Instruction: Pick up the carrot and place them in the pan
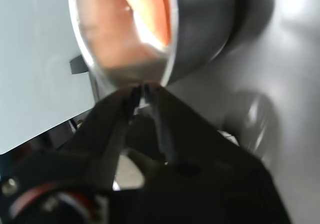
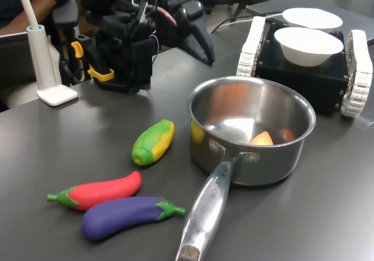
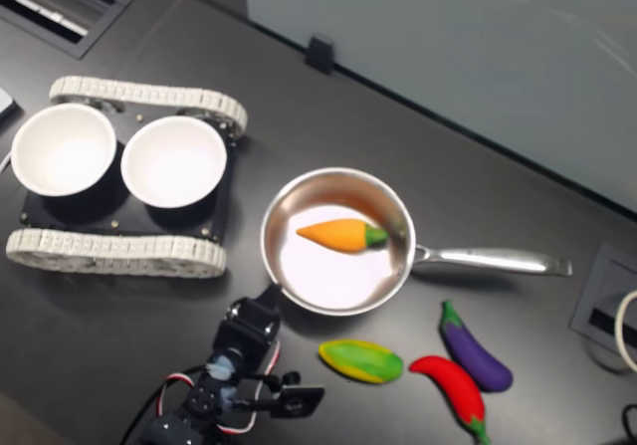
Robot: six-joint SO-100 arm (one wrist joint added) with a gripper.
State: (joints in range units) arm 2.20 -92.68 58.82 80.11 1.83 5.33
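The carrot [image 3: 338, 234], orange with a green stem end, lies inside the steel pan [image 3: 282, 206] near the far wall in the second exterior view. Its orange body also shows in the first exterior view [image 2: 262, 138] and, blurred, in the wrist view [image 1: 150, 8]. My gripper [image 3: 267, 301] hangs just outside the pan's rim, on the side away from the long handle [image 3: 493, 260]. In the wrist view the gripper [image 1: 140, 91] has its fingers closed together with nothing between them, tips close to the pan's rim [image 1: 172, 58].
A green-and-yellow corn toy [image 2: 153, 141], a red chilli toy [image 2: 99, 191] and a purple aubergine toy [image 2: 125, 214] lie beside the pan handle. Two white bowls [image 3: 174, 159] sit on a tracked black vehicle [image 3: 119, 251]. A white lamp base [image 2: 55, 91] and a person's arm [image 2: 35, 4] are to the left of the arm in the first exterior view.
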